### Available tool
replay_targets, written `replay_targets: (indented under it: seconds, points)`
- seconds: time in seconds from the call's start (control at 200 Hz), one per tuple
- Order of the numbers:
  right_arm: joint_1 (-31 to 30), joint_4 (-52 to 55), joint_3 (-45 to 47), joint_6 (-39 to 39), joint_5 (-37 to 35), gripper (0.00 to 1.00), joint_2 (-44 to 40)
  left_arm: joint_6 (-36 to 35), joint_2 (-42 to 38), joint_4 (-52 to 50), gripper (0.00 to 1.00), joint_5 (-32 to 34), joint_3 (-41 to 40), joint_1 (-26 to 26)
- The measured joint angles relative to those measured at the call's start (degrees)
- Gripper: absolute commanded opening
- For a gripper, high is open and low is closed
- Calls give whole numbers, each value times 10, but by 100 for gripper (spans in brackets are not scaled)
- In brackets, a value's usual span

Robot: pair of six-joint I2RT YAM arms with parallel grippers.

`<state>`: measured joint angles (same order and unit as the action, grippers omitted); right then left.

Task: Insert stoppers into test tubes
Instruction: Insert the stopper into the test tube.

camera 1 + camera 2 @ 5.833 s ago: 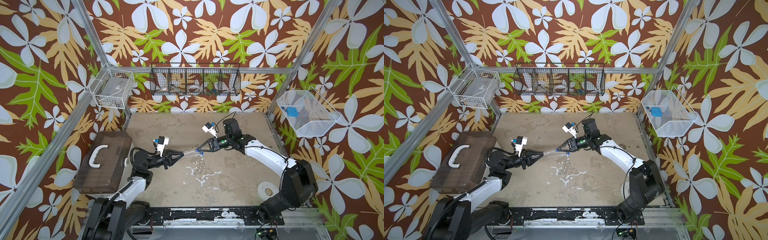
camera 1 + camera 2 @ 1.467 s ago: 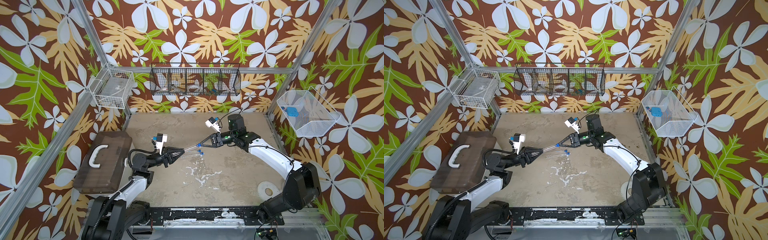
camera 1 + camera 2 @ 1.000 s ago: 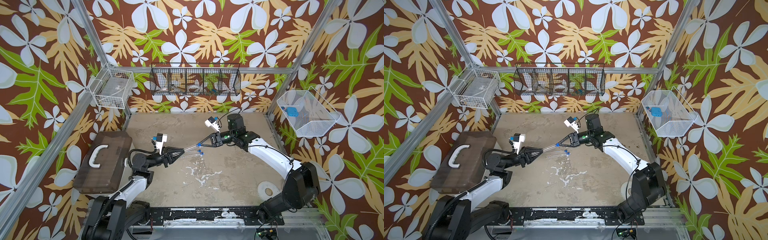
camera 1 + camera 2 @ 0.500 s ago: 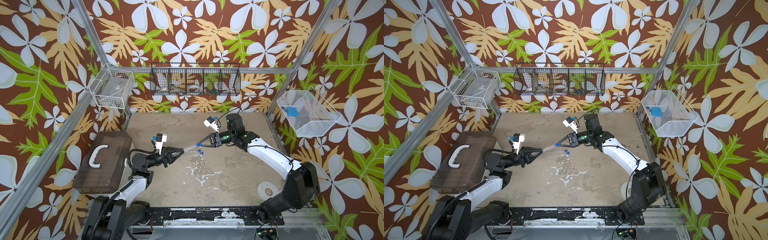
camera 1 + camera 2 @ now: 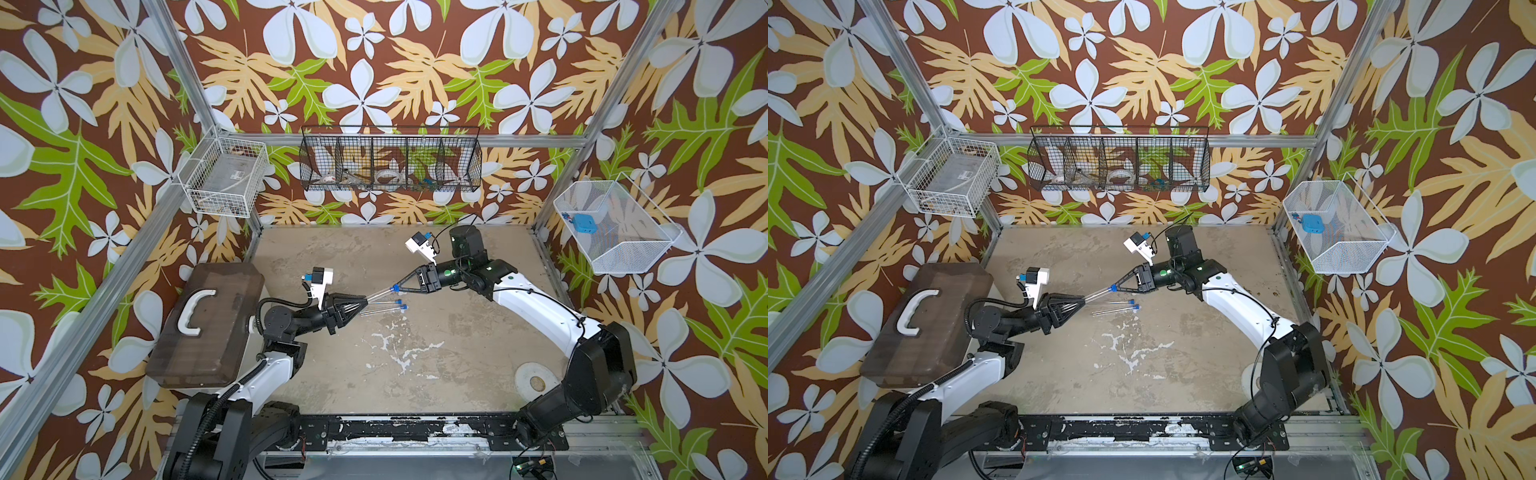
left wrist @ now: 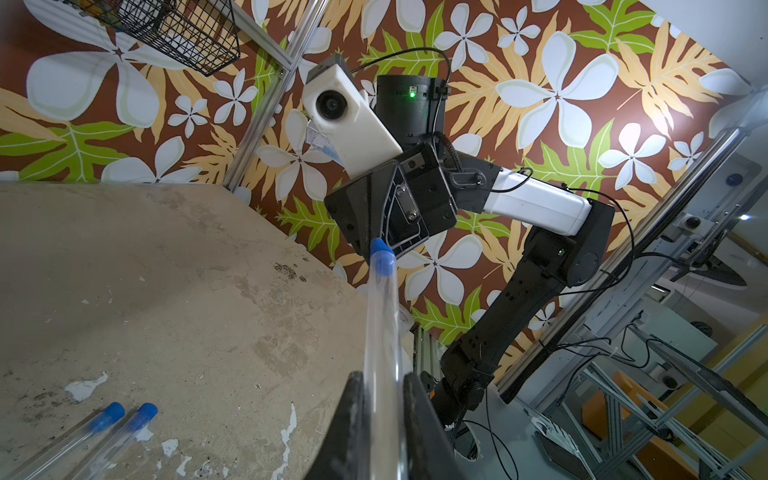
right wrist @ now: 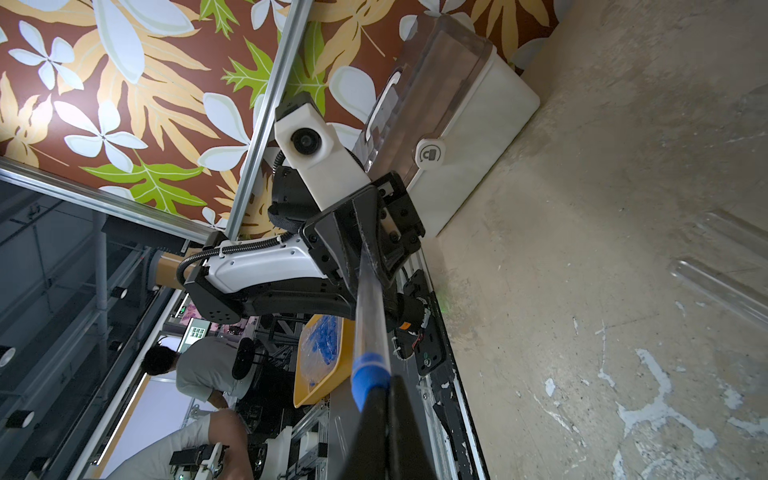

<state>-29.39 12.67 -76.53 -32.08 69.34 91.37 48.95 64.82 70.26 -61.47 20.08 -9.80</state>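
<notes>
Blue is what we watch here: the third stopper (image 6: 382,259) sits at the mouth of the held test tube (image 6: 380,332), which hangs in the air above the table (image 5: 436,332), slanting between our two arms. Our left gripper (image 5: 365,298) is clamped on the end of the tube away from the mouth, its jaws pinched tight on the clear wall. Our right gripper (image 5: 1117,286) has its jaws fully together, with nothing between them that we can make out. The joined tips meet the stopper's outer end, and the right wrist view shows the plug lined up with them.

We judge this to be the seating push on the last tube. The two other test tubes (image 6: 112,446) lie side by side on the table near the left gripper, their stoppers (image 6: 110,415) already in the mouths.

To do it well, we should press straight along the tube's axis, not across it. A thin tube gripped far from its mouth will likely lever away under a sideways load. We should hold the left grip firm so the tube does not slide back through the jaws. We should push gently and stop once the plug's shoulder meets the rim. How deep the stopper sits now we cannot tell.
</notes>
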Motion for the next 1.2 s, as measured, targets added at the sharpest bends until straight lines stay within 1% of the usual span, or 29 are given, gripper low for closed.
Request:
replay_targets:
  seconds: [0.255,0.415,0.641,0.731,0.921,1.021,1.141,1.196]
  points:
    - [-6,82,-31,54,-52,0,12,-45,0,-66,0,-3,11,0]
    - [-7,106,-35,66,-83,0,14,-87,1,-128,0,-6,26,-1]
    - [-14,134,-38,75,-125,0,21,-114,10,-177,0,-7,33,-4]
    - [-18,135,-37,80,-132,0,22,-110,11,-174,0,-8,31,-4]
    - [-19,122,-30,81,-127,0,22,-55,16,-130,0,-7,17,-4]
    - [-19,117,-30,81,-123,0,22,-40,16,-117,0,-6,16,-4]
    - [-19,117,-31,81,-123,9,22,-33,14,-113,0,-4,13,-4]
    - [-17,117,-30,82,-122,11,21,-30,13,-113,0,-4,13,-4]
